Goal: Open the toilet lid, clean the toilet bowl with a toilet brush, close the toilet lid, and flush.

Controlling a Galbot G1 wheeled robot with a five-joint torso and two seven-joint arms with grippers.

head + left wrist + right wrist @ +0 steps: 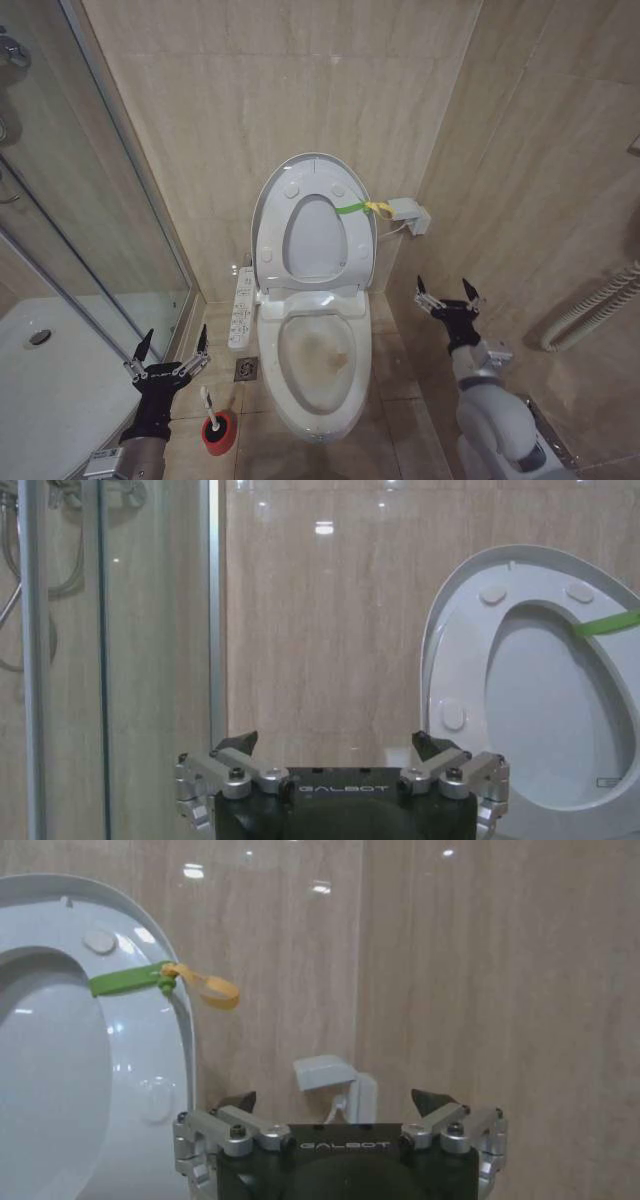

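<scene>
The toilet lid (270, 215) stands raised against the back wall, its green-and-yellow strap (362, 208) hanging at its edge. Below it the toilet bowl (322, 372) lies uncovered, a brownish-yellow stain inside. The toilet brush (214, 425) stands in its red base on the floor left of the bowl. My left gripper (171, 346) is open, hanging just above and left of the brush. My right gripper (446, 293) is open too, to the right of the bowl. The left wrist view shows the lid (455, 675) past the left gripper (337, 745). The right wrist view shows the strap (165, 982) and the right gripper (335, 1103).
A glass shower screen (95, 200) and a white shower tray (55, 375) close off the left. The button panel (242, 307) runs along the bowl's left side, a floor drain (246, 369) beneath it. A white wall box (410, 215) and a ribbed hose (600, 305) are on the right.
</scene>
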